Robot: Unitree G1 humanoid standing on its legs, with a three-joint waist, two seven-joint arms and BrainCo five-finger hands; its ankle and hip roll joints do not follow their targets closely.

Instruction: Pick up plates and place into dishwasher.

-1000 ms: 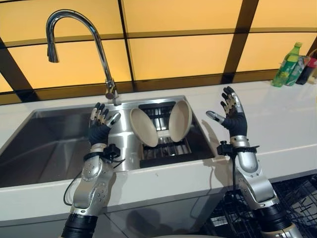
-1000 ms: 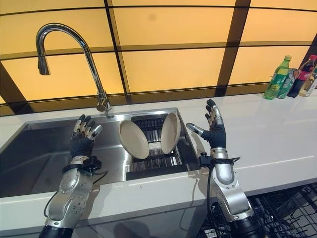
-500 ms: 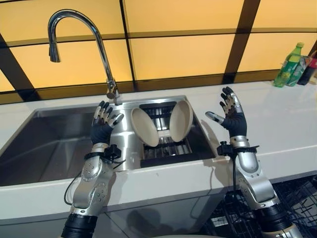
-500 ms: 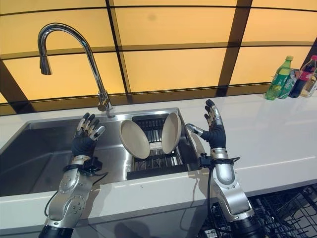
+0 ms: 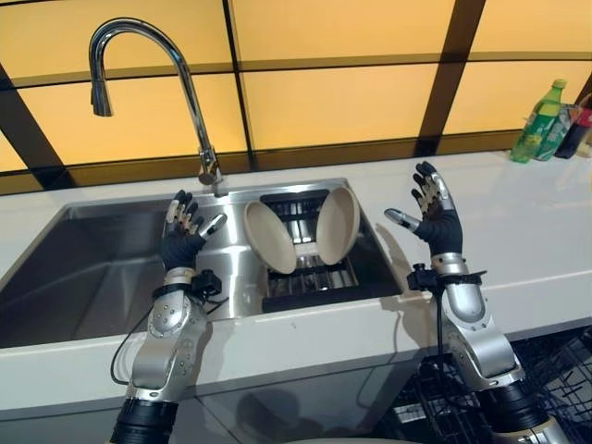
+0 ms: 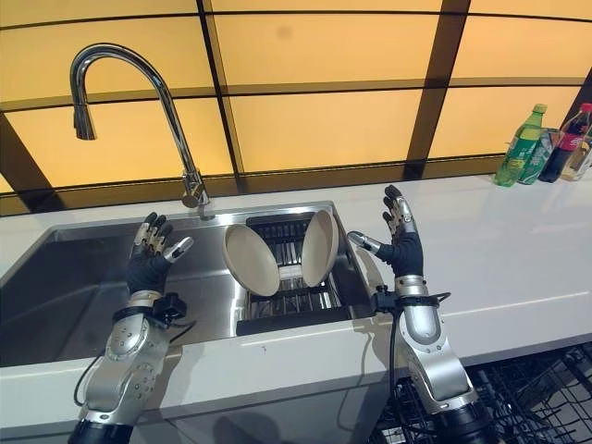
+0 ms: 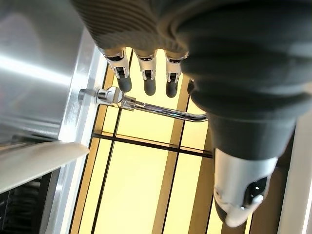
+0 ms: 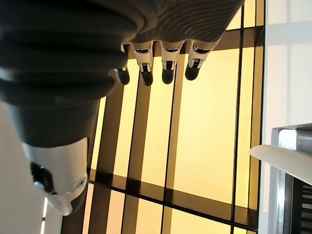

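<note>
Right now your view looks down over the front edge of the white table, with a wire dish basket showing below it at the lower right. Your left hand is raised over the steel sink, just left of the rack, palm turned toward the plates; its fingers are straight and spread, holding nothing. Your right hand is raised over the table just right of the sink's edge, palm turned inward, fingers likewise straight and spread wide, thumb held apart, holding nothing.

Between your two hands, a dark slatted rack sits in the right part of the sink. Two cream plates stand on edge in it. The left plate leans toward the left, its face turned toward you. The right plate leans the other way, so the two form a V, close at the bottom and apart at the top. Neither hand touches a plate; the left hand is near the left plate, the right hand a little farther from the right one.

Behind the sink, a tall curved chrome tap rises from the back rim, its spout arching toward the left. Farther back is a wall of amber panels in dark frames. At the far right of the table, against that wall, stand a green bottle and a dark bottle with a red cap.
</note>
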